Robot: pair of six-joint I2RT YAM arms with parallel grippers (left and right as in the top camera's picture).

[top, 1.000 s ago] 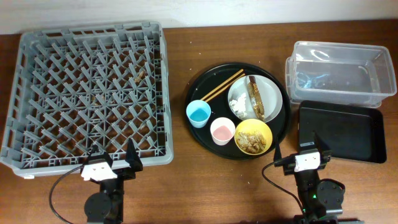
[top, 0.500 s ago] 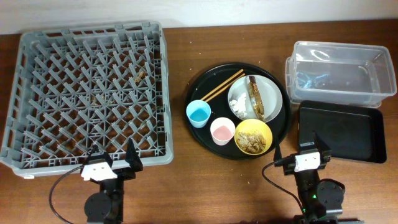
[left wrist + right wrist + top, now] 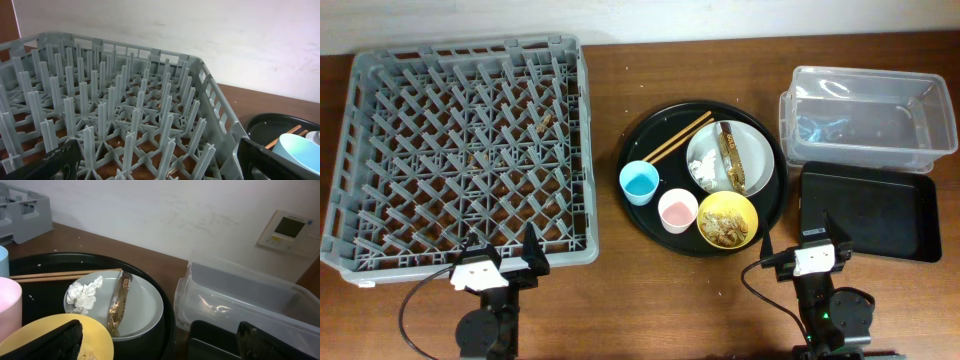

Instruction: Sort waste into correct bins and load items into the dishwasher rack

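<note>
The grey dishwasher rack (image 3: 470,47) fills the left; it shows close up in the left wrist view (image 3: 125,100). A white-grey plate (image 3: 755,150) holds a brown-gold wrapper (image 3: 730,160) and white tissue (image 3: 704,172). Around it lie chopsticks (image 3: 680,138), a blue cup (image 3: 640,183), a pink cup (image 3: 678,211) and a yellow bowl (image 3: 728,220) with brown scraps. A clear tub (image 3: 860,118) and a shallow black tray (image 3: 868,210) sit at the right. My left gripper (image 3: 505,265) (image 3: 160,170) is open by the rack's near edge. My right gripper (image 3: 807,245) (image 3: 162,350) is open between bowl and black tray.
All the dishes sit on a large round black tray (image 3: 632,150) in the middle. Brown crumbs lie on the rack's grid floor (image 3: 545,122). A white wall with a small control panel (image 3: 290,227) stands behind the table.
</note>
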